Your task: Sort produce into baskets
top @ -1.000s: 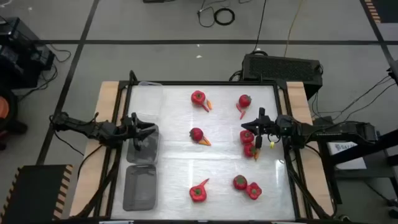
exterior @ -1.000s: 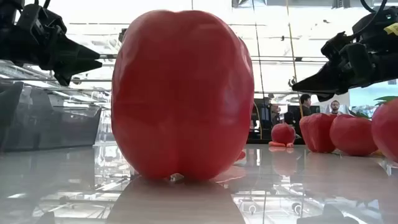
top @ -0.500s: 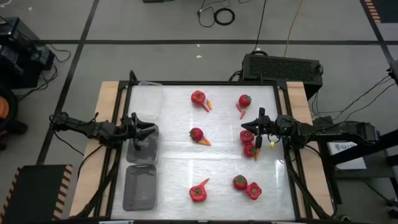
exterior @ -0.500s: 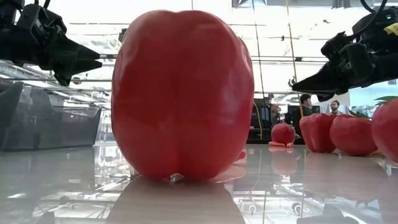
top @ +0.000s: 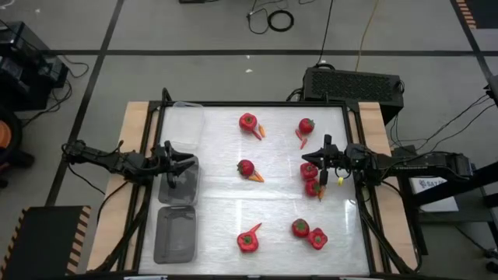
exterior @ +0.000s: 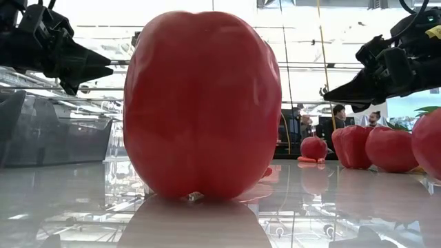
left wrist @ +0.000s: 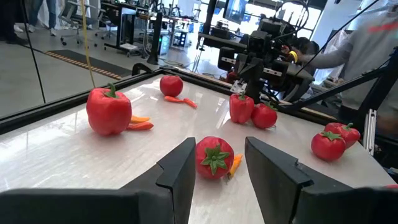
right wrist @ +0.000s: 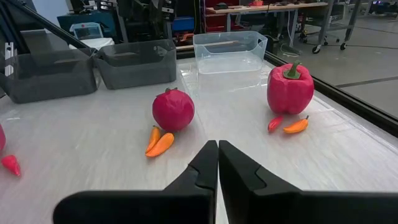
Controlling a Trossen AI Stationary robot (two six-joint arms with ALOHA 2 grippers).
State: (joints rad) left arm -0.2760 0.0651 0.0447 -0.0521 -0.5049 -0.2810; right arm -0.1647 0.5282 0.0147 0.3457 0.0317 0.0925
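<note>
Plainly, nothing is held: the left gripper hovers spread over a basket, the right gripper pressed together. Reaching closed, it could knock the clustered tomatoes rolling.

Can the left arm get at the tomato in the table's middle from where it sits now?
Probably yes. The left gripper stands open, empty and aimed at the tomato, with only bare tabletop between. An orange chili lies against its far side.

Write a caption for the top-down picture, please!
Two robot arms wait over a table of red peppers, left hand above the trays.
</note>
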